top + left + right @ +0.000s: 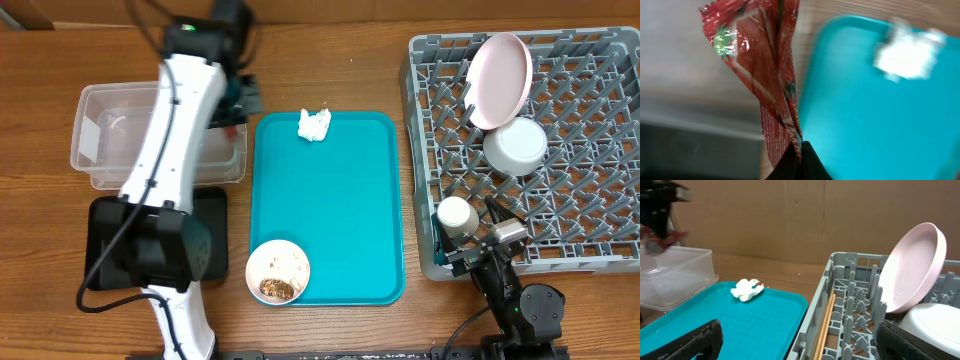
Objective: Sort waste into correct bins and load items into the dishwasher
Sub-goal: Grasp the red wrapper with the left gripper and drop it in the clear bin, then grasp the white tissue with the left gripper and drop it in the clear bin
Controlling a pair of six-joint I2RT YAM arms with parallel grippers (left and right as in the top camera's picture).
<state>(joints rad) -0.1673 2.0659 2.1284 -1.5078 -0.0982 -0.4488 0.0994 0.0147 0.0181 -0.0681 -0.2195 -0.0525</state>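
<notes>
The left gripper (801, 161) is clamped on the red snack wrapper (765, 70), holding it over the clear tub (100, 150).

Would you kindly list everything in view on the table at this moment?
Clear tub: one, transparent, far left.
Black tray: one, black, in front of the tub.
Teal tray: one, teal, centre.
Tissue: one, white, teal tray's far edge.
Small dish: one, white, teal tray's near left corner, holding brown scraps.
Dish rack: one, grey, right.
Plate: one, pale pink, on edge in the rack.
Bowl: one, white, in the rack beside the plate.
Cup: one, white, rack's near left corner.
Chopsticks: count unclear, wooden, along the rack's left wall.
Wrapper: one, red, pinched in the left gripper.
Left gripper: shut, by the tub's right edge.
Right gripper: open, by the rack's near left corner.
</notes>
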